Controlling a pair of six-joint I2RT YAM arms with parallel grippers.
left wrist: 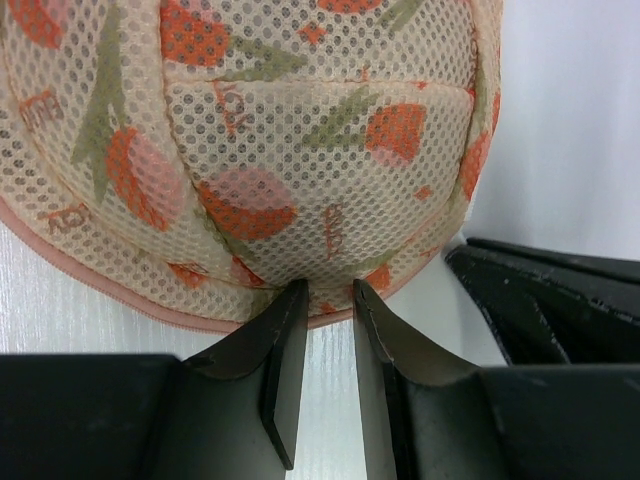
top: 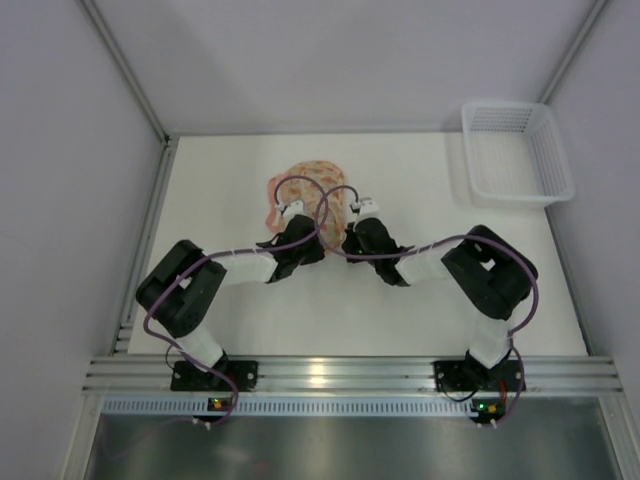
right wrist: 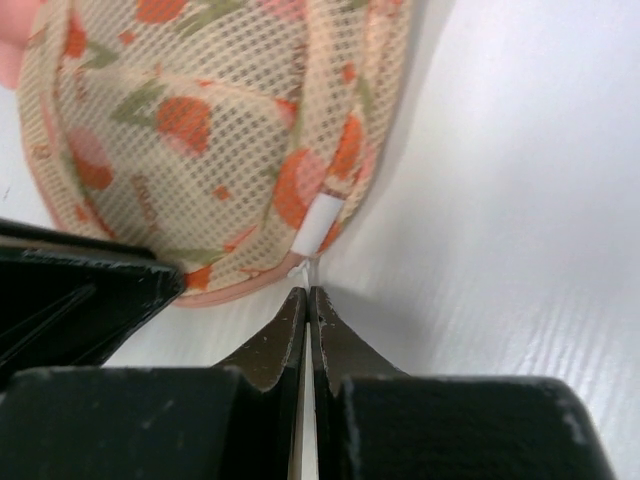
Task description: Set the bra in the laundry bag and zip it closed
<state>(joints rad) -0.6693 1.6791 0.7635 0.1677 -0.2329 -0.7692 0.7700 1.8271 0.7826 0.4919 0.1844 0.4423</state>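
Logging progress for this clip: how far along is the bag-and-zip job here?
Not done yet: part of the bra still sticks out, and the laundry bag sits folded into a dome. In hand: right gripper shut at the white tab; left gripper, jaws apart, at the pink rim. Remaining: tucking the bra in and finishing the zip; its closure isn't visible.

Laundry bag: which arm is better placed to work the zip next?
Right, probably. The right gripper is shut at the laundry bag's pink rim, tips right at a thin white pull below the white tab. The left gripper sits at the rim with jaws slightly apart, suited to steadying.
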